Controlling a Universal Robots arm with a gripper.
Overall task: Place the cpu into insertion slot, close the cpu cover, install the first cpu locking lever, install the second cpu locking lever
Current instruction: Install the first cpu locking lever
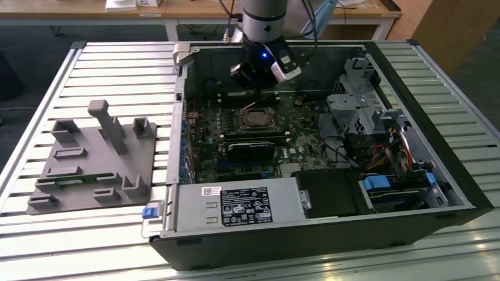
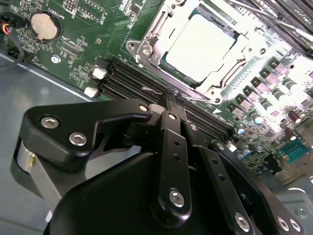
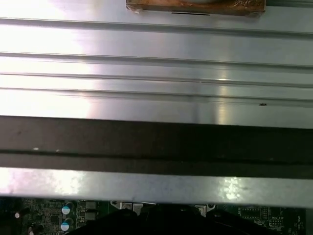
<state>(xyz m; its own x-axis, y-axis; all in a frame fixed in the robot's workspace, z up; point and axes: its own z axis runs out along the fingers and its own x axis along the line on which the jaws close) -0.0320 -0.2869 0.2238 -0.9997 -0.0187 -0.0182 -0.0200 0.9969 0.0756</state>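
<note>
The open computer case lies on a slatted table. On its green motherboard sits the insertion slot. In the second wrist view the cpu lies flat in the slot, its top pale and bright. The silvery cpu cover lies down around it as a frame. Thin metal levers run along the slot's sides; whether they are latched I cannot tell. My gripper hangs just behind the slot, over the memory slots, with its black fingers pressed together and nothing between them.
A grey fixture plate with upright posts stands at the exterior view's left. Inside the case are a black card, a power supply, a drive cage and cables. A coin battery sits on the board.
</note>
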